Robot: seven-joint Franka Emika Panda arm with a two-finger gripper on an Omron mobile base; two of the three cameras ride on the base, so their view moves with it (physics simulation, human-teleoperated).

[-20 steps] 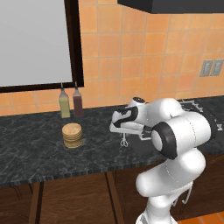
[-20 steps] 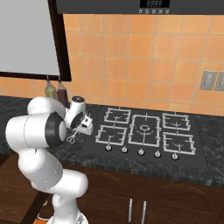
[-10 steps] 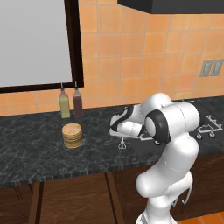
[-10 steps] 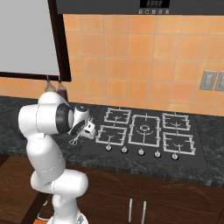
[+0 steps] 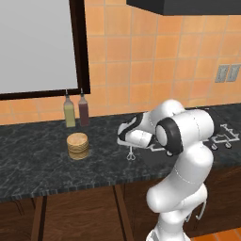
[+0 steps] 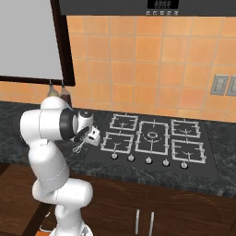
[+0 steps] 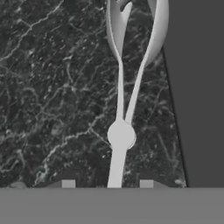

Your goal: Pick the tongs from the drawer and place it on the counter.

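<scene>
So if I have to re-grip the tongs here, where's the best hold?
Take the tongs at the round pivot or the single stem just below it, coming straight down along the hand view, jaws either side. Above the pivot the arms splay into loops, so only there is it narrow and solid.

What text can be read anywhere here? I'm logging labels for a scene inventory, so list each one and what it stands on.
Hood display: glowing marks, too small and blurred to read.
Two bottles: no readable label.
Wall outlets: no writing.
Tongs, counter and hob: no text.
So nothing here can be quoted.
</scene>
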